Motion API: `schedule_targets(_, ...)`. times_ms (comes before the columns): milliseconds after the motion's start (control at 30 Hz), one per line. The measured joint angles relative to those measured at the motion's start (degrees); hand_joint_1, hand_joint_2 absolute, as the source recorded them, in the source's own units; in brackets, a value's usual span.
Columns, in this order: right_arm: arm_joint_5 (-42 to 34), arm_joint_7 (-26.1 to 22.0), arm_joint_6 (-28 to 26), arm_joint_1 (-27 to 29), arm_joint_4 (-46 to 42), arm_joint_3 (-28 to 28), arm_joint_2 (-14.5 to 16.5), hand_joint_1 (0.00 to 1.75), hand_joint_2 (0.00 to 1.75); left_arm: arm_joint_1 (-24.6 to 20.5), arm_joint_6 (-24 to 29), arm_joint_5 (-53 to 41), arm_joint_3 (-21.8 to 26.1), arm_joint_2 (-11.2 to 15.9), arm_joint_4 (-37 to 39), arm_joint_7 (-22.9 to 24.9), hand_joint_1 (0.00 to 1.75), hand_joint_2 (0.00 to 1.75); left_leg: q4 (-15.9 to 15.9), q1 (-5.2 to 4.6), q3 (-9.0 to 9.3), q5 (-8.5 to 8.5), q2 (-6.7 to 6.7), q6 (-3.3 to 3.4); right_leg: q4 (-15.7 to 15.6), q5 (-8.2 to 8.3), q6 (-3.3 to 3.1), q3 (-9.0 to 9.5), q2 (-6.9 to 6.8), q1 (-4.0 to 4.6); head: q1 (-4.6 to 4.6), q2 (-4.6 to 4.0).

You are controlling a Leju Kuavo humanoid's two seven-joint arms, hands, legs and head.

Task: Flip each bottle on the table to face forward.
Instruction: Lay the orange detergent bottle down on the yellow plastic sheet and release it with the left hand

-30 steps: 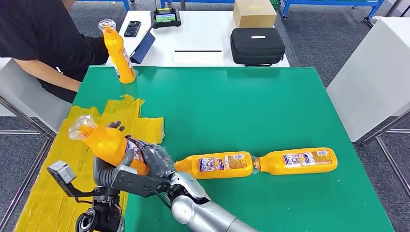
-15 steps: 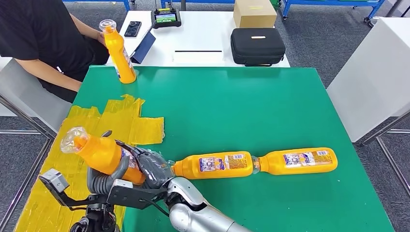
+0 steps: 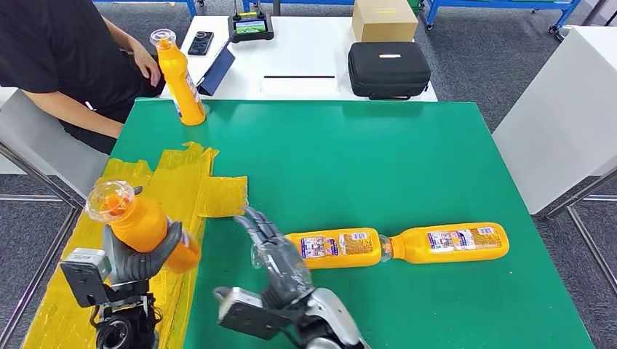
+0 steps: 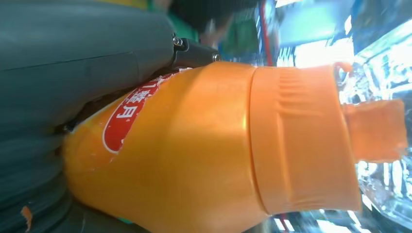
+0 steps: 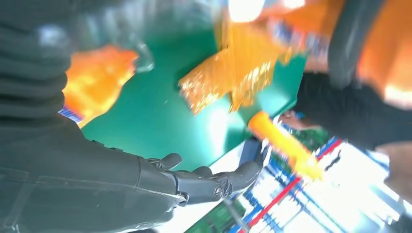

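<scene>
- Holding one bottle (image 3: pixel 142 225), the left hand (image 3: pixel 138 254) wraps its upper body above the yellow tape patch (image 3: pixel 174 189) at the tabletop's near left edge; the cap tilts up and away from you.
- Note the right hand (image 3: pixel 273 251): fingers spread, holding nothing, fingertips just beside the cap end of the nearer lying bottle (image 3: pixel 338 247).
- Observe that this bottle and the second lying bottle (image 3: pixel 447 242) lie end to end, long axes parallel to the near edge.
- Expect the right hand to be nearer both.
- Disregard the upright bottle (image 3: pixel 180 80) at the far left corner, beside a person (image 3: pixel 65 51).
</scene>
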Motion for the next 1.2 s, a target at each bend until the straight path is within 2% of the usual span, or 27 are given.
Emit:
schedule_targets(133, -0.56, -0.41, 0.33, 3.15, -5.66, -3.01, -2.77, 0.00, 0.00, -1.03, 14.98, -14.70, -0.45, 0.83, 2.51, -0.94, 1.75, 1.75, 0.00, 0.00, 0.01, 0.00, -0.01, 0.00, 0.00, 0.00, 0.00, 0.01, 0.00, 0.00, 0.02, 0.00)
schedule_targets(233, -0.73, -0.54, 0.50, 4.57, -8.10, -4.17, -4.29, 0.00, 0.00, -1.81, 21.98, -21.71, -1.69, 1.22, 4.26, -0.17, 1.75, 1.75, 0.00, 0.00, 0.01, 0.01, -0.01, 0.00, 0.00, 0.01, 0.01, 0.03, 0.00, 0.00, 0.01, 0.00)
schedule_targets(300, -0.68, -0.51, 0.70, 4.96, -9.21, -4.64, -5.14, 0.00, 0.87, -2.42, 27.26, -28.90, -2.83, 1.58, 5.88, 2.35, 1.75, 1.75, 0.00, -0.01, 0.01, 0.01, 0.00, 0.00, 0.00, 0.01, 0.01, 0.03, 0.00, -0.01, 0.00, 0.00)
schedule_targets(367, 0.08, -0.03, 1.15, 5.02, -10.09, -4.94, -6.24, 0.00, 1.75, -3.22, 33.06, -41.08, -3.94, 1.94, 8.24, 5.93, 1.75, 1.75, 0.00, -0.01, 0.01, 0.01, -0.01, 0.01, 0.00, 0.01, 0.01, 0.05, -0.03, -0.01, 0.00, 0.00)
schedule_targets(433, 2.36, 1.33, 1.47, 4.87, -10.69, -5.26, -7.56, 0.00, 1.75, -4.07, 35.34, -52.11, -4.01, 2.08, 11.19, 7.77, 1.75, 1.75, 0.00, -0.02, 0.01, 0.01, -0.03, 0.01, 0.00, 0.02, 0.02, 0.07, -0.05, -0.01, 0.01, 0.00)
schedule_targets(533, 5.42, 3.38, 2.50, 4.33, -11.00, -5.92, -9.30, 0.00, 1.75, -5.14, 35.67, -60.03, -2.75, 2.01, 16.16, 7.93, 1.75, 1.75, 0.00, -0.03, 0.02, 0.01, 0.03, 0.01, 0.00, 0.03, 0.03, 0.06, -0.02, -0.02, 0.01, 0.00)
schedule_targets(833, 7.94, 6.17, 5.68, 2.20, -10.92, -6.66, -11.66, 0.00, 1.75, -7.38, 35.71, -64.07, -0.54, 1.72, 25.45, 8.94, 1.75, 1.75, 0.00, -0.04, 0.01, 0.01, 0.02, 0.01, 0.01, 0.04, 0.04, 0.05, -0.03, 0.00, -0.01, 0.00)
schedule_targets(967, 14.46, 10.84, 8.05, 0.53, -10.14, -6.66, -12.62, 0.00, 1.75, -9.49, 35.71, -60.66, -0.57, 1.50, 30.95, 7.43, 0.00, 0.00, 0.00, -0.04, 0.01, 0.02, 0.00, 0.02, 0.01, 0.04, 0.04, 0.07, -0.05, -0.01, 0.01, 0.00)
schedule_targets(1067, 18.66, 14.01, 10.50, -0.57, -8.73, -6.66, -12.98, 0.00, 1.75, -11.43, 35.71, -56.83, -0.49, 1.47, 35.73, 4.87, 0.00, 0.00, 0.00, -0.04, 0.02, 0.03, -0.05, 0.03, 0.01, 0.04, 0.04, 0.09, -0.05, -0.02, 0.01, 0.00)
schedule_targets(1200, 19.98, 15.56, 12.36, -1.51, -7.05, -6.66, -12.87, 0.00, 1.75, -13.57, 35.71, -55.59, -0.40, 1.45, 40.90, 4.76, 0.00, 0.00, 0.01, -0.04, 0.02, 0.04, -0.09, 0.03, 0.01, 0.05, 0.05, 0.08, -0.06, -0.02, -0.01, 0.00)
